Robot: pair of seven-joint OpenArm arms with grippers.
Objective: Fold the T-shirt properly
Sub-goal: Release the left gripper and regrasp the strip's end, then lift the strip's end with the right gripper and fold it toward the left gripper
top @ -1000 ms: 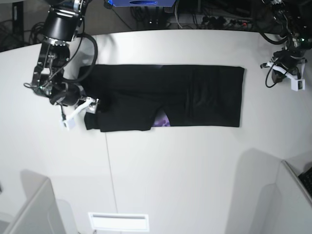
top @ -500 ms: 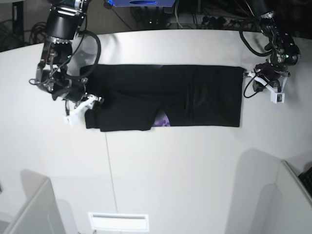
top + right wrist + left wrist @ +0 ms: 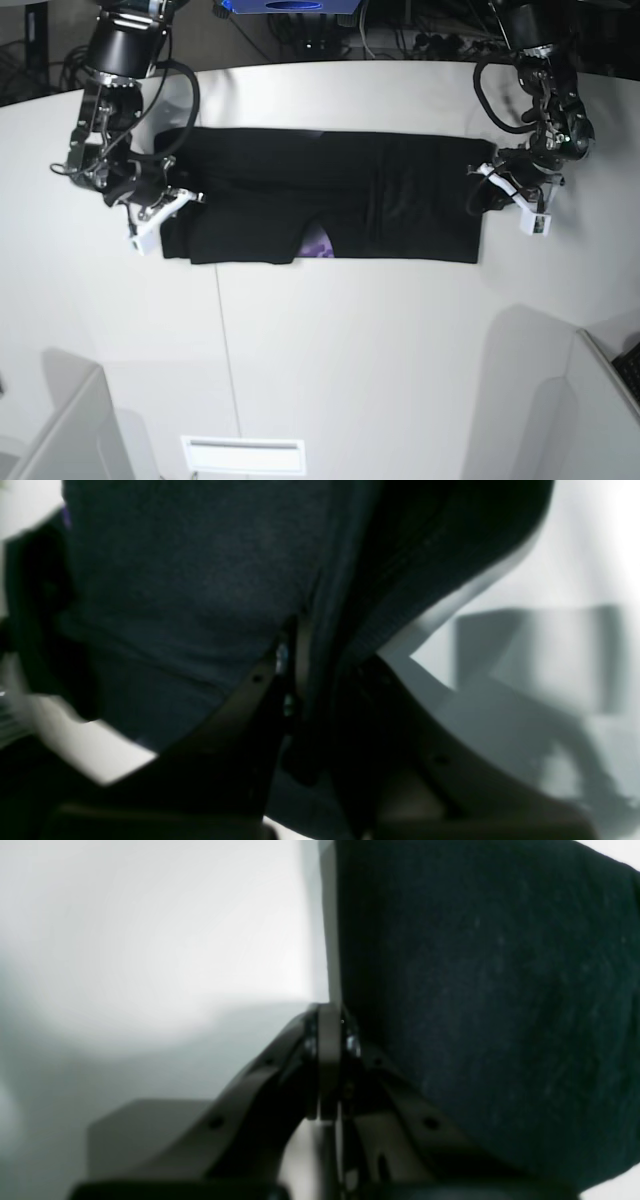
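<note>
- The right gripper (image 3: pixel 300 645) has just closed its jaws on the collar-end edge of the large black cloth T-shirt (image 3: pixel 330 195).
- The left gripper (image 3: pixel 330 1040), fully closed with nothing between its jaws, has swung in against the shirt's opposite edge.
- The shirt lies flat on the white table (image 3: pixel 350 350), purple print (image 3: pixel 318 243) peeking out; nothing blocks the fold.

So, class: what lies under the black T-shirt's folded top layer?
A small purple printed patch peeks out at the T-shirt near edge, on the white table. The rest of the print is covered.
</note>
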